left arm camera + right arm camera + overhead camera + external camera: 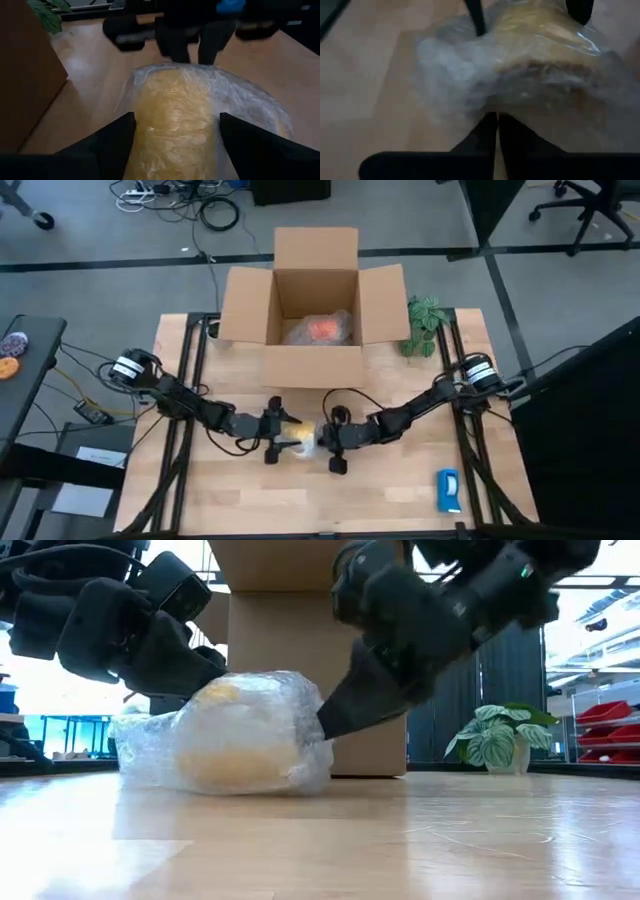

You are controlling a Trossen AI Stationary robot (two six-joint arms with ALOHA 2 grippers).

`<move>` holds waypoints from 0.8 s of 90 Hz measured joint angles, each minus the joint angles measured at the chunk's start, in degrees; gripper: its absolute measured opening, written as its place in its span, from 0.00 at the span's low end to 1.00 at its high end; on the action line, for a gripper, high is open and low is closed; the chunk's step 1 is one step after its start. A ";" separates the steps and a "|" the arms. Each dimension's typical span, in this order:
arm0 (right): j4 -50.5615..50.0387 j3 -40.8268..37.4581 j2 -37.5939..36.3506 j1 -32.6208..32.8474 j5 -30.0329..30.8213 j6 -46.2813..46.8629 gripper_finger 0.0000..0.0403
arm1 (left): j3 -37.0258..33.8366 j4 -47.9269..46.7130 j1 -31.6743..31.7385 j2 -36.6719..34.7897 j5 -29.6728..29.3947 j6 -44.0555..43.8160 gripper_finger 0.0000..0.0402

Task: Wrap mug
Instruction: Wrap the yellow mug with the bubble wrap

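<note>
Bubble wrap covers the mug, which lies on the desk near the open box. It is straddled by the wide left hand, while the right hand, fingers pinched together, presses the wrap, probably to tighten it.

We see a pale wood table, smooth, faintly glossy. Matt brown cardboard box. Clear, crinkled, shiny bubble wrap over the mug. Matt black plastic fingers.
</note>
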 joint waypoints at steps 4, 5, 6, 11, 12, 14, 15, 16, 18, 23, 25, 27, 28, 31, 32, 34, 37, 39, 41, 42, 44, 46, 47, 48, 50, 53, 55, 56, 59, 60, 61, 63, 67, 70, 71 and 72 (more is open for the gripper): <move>-2.74 0.00 -1.03 0.38 1.15 0.99 0.00 | 0.00 0.00 0.00 0.00 0.00 0.02 0.67; -3.58 0.00 -1.22 0.50 1.72 1.16 0.00 | 0.00 0.01 0.00 0.00 0.00 0.02 0.67; -4.23 0.00 -1.37 0.59 2.34 1.26 0.00 | -0.02 0.03 0.00 0.00 0.00 0.02 0.67; -6.06 -0.02 -1.71 1.00 6.14 1.34 0.00 | -0.02 0.11 0.00 0.00 0.00 0.02 0.67; -6.27 -0.02 -1.72 1.05 7.05 1.33 0.00 | -0.02 0.13 0.00 0.00 0.00 0.02 0.67; -6.56 -0.05 -1.72 1.17 8.66 1.31 0.00 | -0.04 0.15 0.00 0.00 0.00 0.02 0.67; -6.61 -0.07 -1.71 1.23 9.36 1.30 0.00 | -0.06 0.17 0.00 0.00 0.00 0.02 0.67; -6.58 -0.07 -1.66 1.29 9.97 1.27 0.00 | -0.07 0.18 0.00 0.00 0.00 0.02 0.67; -6.07 -0.07 -1.29 1.22 10.97 1.13 0.00 | -0.07 0.22 0.00 0.00 0.00 0.02 0.67; -3.01 -0.07 0.05 0.46 11.22 0.21 0.00 | -0.07 0.29 0.00 0.00 0.00 0.02 0.67; -1.69 -0.08 0.77 0.12 11.09 -0.31 0.00 | -0.07 0.33 0.00 0.00 -0.03 0.02 0.67; 0.22 -0.11 1.67 -0.29 10.93 -0.79 0.00 | -0.07 0.34 0.00 0.00 -0.04 0.00 0.67; 1.40 -0.12 2.09 -0.49 10.86 -1.05 0.00 | -0.07 0.33 0.00 0.00 -0.04 0.00 0.67; 4.90 -0.14 3.47 -0.98 10.69 -2.16 0.00 | -0.07 0.35 0.00 0.00 -0.08 0.00 0.67; 6.05 -0.16 3.93 -1.13 10.66 -2.60 0.00 | -0.08 0.35 0.00 0.00 -0.10 -0.02 0.67; 8.37 -0.17 4.87 -1.43 10.52 -3.35 0.00 | -0.09 0.33 0.00 0.00 -0.13 -0.06 0.67; 11.78 -0.02 6.26 -1.82 10.11 -4.57 0.00 | -0.12 0.33 0.00 0.00 -0.16 -0.06 0.67; 13.53 0.16 7.08 -2.12 9.71 -5.26 0.00 | -0.14 0.37 0.00 0.00 -0.21 -0.03 0.67; 15.05 0.42 7.83 -2.42 9.27 -5.85 0.00 | -0.21 0.49 0.00 0.00 -0.33 0.03 0.67; 15.74 0.65 8.26 -2.59 9.00 -6.05 0.00 | -0.26 0.59 0.00 0.00 -0.41 0.07 0.67; 16.88 1.24 9.16 -2.88 8.50 -6.39 0.00 | -0.32 0.81 0.00 0.00 -0.54 0.32 0.67; 18.00 1.70 9.81 -3.12 8.10 -6.68 0.00 | -0.35 1.06 0.00 0.00 -0.57 0.57 0.67; 18.46 1.87 10.08 -3.21 7.84 -6.80 0.00 | -0.35 1.21 0.00 0.00 -0.54 0.69 0.67; 18.83 2.05 10.34 -3.28 7.57 -6.91 0.00 | -0.33 1.24 0.02 0.00 -0.51 0.76 0.67; 19.00 2.49 10.80 -3.46 7.24 -7.06 0.00 | -0.15 1.29 0.10 0.00 -0.43 0.86 0.67; 18.90 3.18 11.26 -3.55 6.97 -7.11 0.00 | -0.01 1.25 0.22 0.00 -0.23 0.94 0.67; 18.63 3.39 11.33 -3.55 6.95 -7.11 0.00 | 0.09 1.21 0.24 -0.01 -0.13 1.10 0.67; 18.38 3.47 11.35 -3.55 6.96 -7.09 0.00 | 0.14 1.19 0.24 -0.02 -0.11 1.16 0.67; 17.47 3.63 11.20 -3.42 7.02 -6.67 0.00 | 0.32 1.04 0.24 0.00 -0.06 1.30 0.67; 17.10 3.63 11.05 -3.34 7.06 -6.50 0.00 | 0.34 1.04 0.25 0.00 0.01 1.31 0.67; 16.68 3.63 10.88 -3.26 7.11 -6.34 0.00 | 0.37 1.05 0.26 0.00 0.09 1.31 0.67; 15.76 3.62 10.45 -3.10 7.26 -6.04 0.00 | 0.39 1.05 0.29 0.00 0.23 1.34 0.67; 13.86 3.42 9.31 -2.59 7.55 -5.36 0.00 | 0.41 0.76 0.31 0.00 0.27 1.38 0.67; 11.81 3.20 8.23 -1.95 7.89 -4.80 0.00 | 0.64 0.26 0.34 0.01 0.34 1.43 0.67; 11.04 3.17 7.85 -1.74 8.05 -4.61 0.00 | 0.68 0.22 0.36 0.04 0.39 1.44 0.67; 10.26 3.15 7.48 -1.53 8.21 -4.42 0.00 | 0.68 0.24 0.37 0.07 0.44 1.42 0.67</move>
